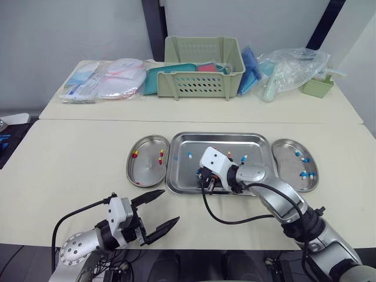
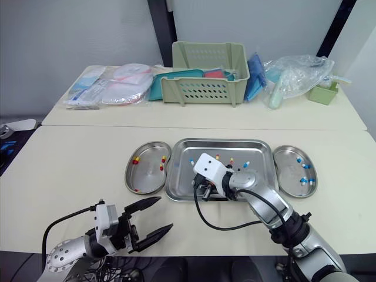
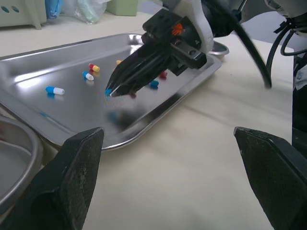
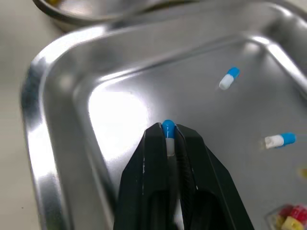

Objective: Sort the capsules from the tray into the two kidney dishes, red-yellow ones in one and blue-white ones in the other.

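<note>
A steel tray (image 1: 252, 136) lies mid-table holding several loose capsules, both blue-white (image 4: 229, 78) and red-yellow (image 3: 93, 68). The left kidney dish (image 1: 147, 169) holds red-yellow capsules (image 1: 161, 156). The right kidney dish (image 1: 286, 145) holds blue-white ones (image 1: 304, 174). My right gripper (image 1: 207, 183) hangs low over the tray's front left part, shut on a blue-white capsule (image 4: 168, 127) whose blue end pokes out past the fingertips. My left gripper (image 1: 170, 205) is open, holds nothing and sits near the table's front edge, short of the left dish.
On the back table stand a green basket (image 1: 202, 67), wrapped supplies (image 1: 111, 79), a plastic bag (image 1: 291, 67) and a small green box (image 1: 317, 87). A black cable (image 1: 229, 220) loops from my right arm over the table in front of the tray.
</note>
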